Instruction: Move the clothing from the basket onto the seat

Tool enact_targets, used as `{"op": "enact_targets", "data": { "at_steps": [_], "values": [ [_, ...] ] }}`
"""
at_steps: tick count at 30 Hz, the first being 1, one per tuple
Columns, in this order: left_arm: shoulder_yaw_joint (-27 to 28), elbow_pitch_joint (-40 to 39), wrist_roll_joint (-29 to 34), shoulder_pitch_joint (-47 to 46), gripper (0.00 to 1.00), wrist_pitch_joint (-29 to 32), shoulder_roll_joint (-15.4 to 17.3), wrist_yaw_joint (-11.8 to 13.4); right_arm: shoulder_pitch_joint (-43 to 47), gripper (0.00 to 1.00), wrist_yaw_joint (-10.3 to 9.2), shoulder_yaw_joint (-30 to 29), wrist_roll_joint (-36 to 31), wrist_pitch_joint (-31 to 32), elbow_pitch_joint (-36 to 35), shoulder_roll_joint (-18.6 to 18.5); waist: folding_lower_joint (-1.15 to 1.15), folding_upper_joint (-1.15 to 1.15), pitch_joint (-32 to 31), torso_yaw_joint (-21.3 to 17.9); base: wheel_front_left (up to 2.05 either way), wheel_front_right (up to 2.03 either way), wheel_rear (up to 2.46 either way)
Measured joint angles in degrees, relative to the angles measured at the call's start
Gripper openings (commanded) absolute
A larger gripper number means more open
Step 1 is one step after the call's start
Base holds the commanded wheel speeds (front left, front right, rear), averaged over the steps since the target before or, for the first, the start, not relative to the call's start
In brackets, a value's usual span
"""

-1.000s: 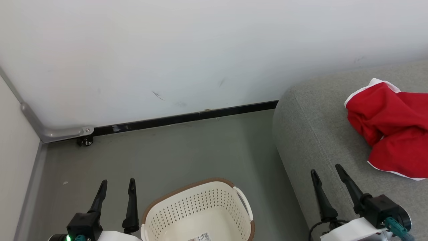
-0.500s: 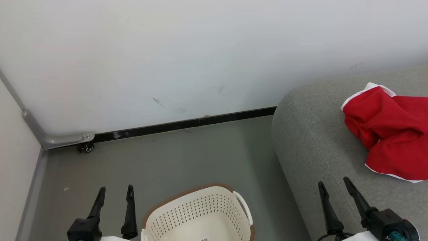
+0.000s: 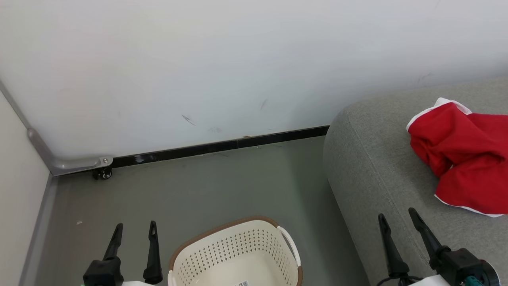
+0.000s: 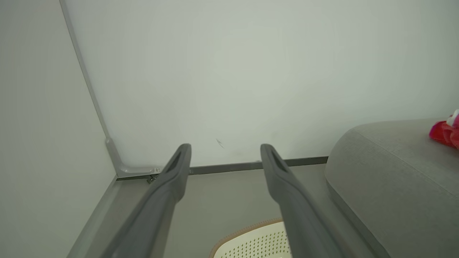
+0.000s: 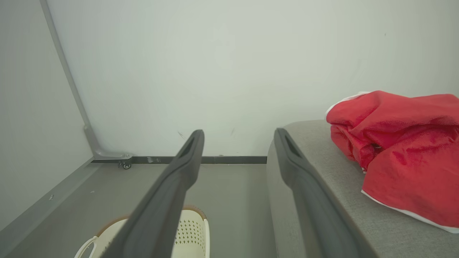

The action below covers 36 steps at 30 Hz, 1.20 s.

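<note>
Against one second ago, the whole head view has slid down a little (a camera move, not the things). Both grippers sit lower in frame by more than the scene does, so they have drawn back slightly toward the robot. The last half second shows almost no change.

Left gripper is at lower left over the grey floor, just left of the basket. Its fingers are spread and nothing is between them, which the left wrist view confirms.

Right gripper is at lower right above the near edge of the seat. Its fingers are spread with nothing held, and the right wrist view shows the same.

The clothing is a crumpled red heap with white trim. It lies on top of the seat toward the right, well apart from both grippers. I cannot tell whether it is one piece or two.

The basket stands upright on the floor beside the seat's left end — a barcode sticker shows on its base.
</note>
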Motion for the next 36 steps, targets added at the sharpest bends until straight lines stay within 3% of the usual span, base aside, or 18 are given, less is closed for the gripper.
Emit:
{"op": "enact_targets", "data": {
  "at_steps": [36],
  "values": [
    [0.2, 3.3, 2.5, 0.0, 1.0, 0.0, 0.5, 2.2, 1.9, 1.0, 0.0, -2.7, -0.4, 1.0, -3.2, 0.8, 0.0, 0.0, 1.2, 0.6, 0.0, 0.0, 0.0]
  ]
}}
